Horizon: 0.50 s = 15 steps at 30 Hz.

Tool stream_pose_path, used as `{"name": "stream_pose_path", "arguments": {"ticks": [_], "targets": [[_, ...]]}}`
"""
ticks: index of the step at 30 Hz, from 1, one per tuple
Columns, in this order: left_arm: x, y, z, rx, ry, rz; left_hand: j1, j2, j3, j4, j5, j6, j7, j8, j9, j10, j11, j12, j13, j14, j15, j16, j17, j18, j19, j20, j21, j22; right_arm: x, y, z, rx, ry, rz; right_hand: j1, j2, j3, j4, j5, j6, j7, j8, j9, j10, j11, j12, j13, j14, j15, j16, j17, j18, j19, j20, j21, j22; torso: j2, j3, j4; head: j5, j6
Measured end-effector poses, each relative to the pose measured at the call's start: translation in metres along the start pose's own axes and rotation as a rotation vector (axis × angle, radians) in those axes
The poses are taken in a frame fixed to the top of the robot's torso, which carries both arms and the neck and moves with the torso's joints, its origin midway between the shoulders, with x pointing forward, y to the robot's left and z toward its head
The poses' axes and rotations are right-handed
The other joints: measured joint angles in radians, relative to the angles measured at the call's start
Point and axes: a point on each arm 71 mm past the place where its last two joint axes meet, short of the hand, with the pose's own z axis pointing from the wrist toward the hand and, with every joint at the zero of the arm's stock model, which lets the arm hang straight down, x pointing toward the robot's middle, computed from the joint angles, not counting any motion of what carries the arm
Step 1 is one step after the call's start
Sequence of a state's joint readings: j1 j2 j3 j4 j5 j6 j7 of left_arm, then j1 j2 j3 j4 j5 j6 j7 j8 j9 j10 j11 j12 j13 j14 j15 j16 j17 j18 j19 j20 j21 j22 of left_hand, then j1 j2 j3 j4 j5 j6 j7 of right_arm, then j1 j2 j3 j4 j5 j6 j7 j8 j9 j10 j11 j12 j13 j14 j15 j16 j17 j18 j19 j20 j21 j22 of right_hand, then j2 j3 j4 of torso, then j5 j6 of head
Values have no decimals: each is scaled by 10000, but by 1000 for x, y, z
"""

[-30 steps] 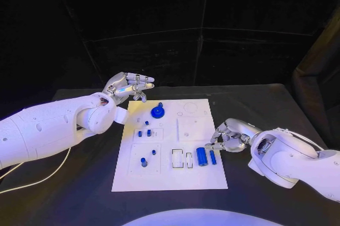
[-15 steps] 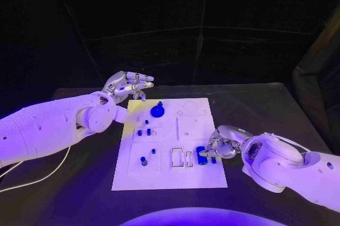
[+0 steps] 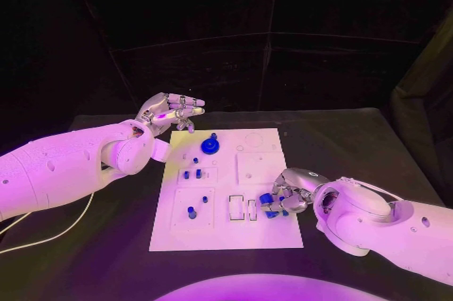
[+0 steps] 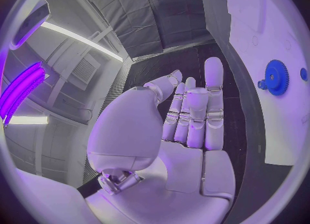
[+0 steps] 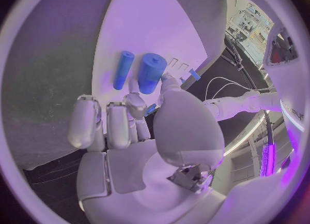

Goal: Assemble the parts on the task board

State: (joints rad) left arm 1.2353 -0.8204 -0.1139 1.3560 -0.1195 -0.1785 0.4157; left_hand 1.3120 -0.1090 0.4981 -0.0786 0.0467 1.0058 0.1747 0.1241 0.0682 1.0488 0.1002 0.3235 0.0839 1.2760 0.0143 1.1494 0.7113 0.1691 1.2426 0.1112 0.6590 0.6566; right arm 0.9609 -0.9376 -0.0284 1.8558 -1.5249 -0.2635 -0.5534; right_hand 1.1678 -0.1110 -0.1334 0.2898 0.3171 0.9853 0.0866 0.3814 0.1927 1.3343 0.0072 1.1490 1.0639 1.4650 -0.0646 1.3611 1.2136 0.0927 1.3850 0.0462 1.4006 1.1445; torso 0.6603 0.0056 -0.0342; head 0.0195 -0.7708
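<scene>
Right hand (image 3: 290, 195) is lying low over the right edge of the white rectangular task board (image 3: 226, 239), fingers curled down beside the thick blue cylinder (image 5: 150, 73) and the thin blue rod (image 5: 123, 70); whether it is gripping either one cannot be told. In the right wrist view its thumb and index fingertips are sitting on either side of the cylinder's near end, with the rod lying parallel just beside it. Left hand (image 3: 172, 113) is hovering above the table beyond the board's far left corner, fingers loosely bent and apart, holding nothing. Near that corner the blue gear-shaped part (image 3: 211, 146) is standing on the board, with small blue pegs (image 3: 192, 175) sitting in the left-hand plates.
</scene>
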Motion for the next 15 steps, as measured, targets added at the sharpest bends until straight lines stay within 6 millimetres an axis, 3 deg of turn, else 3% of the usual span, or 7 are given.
{"name": "stream_pose_path", "arguments": {"ticks": [6,15], "targets": [[0,0,0,-8,8,-4,0,0,0,0,0,0,0,0,0,0,0,0,0,0,0,0,0,0,0,0,0,0,2,3,4,-12,37,-207,48,48,-37,-19,0,-29,-35,135,113,0,0,0,8,0,0,0,18,1,0,0,0,21,0,-1,3,6,-35],[0,0,0,-27,43,-20,0,0,0,0,0,0,0,0,0,0,0,0,0,0,0,0,0,0,0,0,0,1,3,7,7,-39,-17,-394,399,399,-66,-46,191,-121,-34,446,268,4,-3,0,163,0,0,43,111,1,36,-36,40,91,-13,-1,7,16,-51]]}}
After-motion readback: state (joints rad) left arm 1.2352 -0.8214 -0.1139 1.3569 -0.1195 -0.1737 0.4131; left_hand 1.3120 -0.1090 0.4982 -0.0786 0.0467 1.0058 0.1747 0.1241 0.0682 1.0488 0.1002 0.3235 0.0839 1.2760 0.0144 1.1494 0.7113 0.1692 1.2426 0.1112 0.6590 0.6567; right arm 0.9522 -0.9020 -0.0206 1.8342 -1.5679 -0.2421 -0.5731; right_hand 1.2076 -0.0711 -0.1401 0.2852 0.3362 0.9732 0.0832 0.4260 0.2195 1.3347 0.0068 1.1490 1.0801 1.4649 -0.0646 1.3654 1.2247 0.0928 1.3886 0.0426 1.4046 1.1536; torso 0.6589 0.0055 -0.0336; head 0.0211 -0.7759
